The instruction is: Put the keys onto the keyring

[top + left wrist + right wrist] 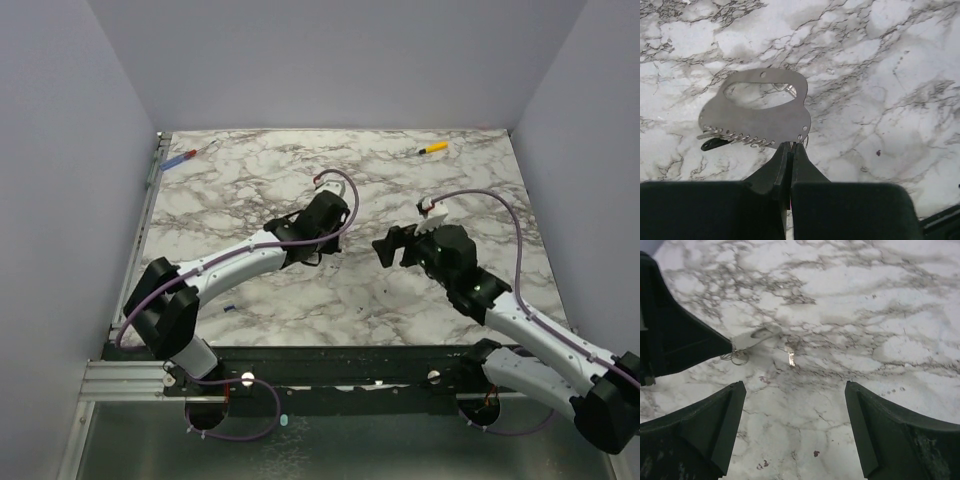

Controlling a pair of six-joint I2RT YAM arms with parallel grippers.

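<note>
My left gripper [791,145] is shut on the lower edge of a flat grey metal plate [760,120] with an oval opening, small holes and a row of wire hooks. The keyring [806,141], a thin wire loop, hangs from the plate's corner right beside my fingertips. The right wrist view shows the same plate [752,337], the keyring [739,357] and one small shiny key [790,356] lying on the marble to their right. My right gripper [795,385] is open well above the table, with nothing between its fingers. From above, the left gripper [318,225] hides the plate, and the right gripper [392,248] faces it.
A blue-and-red tool [187,156] lies at the table's back left corner. A yellow-handled tool [433,149] lies at the back right. A tiny blue bit [229,308] sits near the front left. Grey walls enclose the marble table [250,190] on three sides.
</note>
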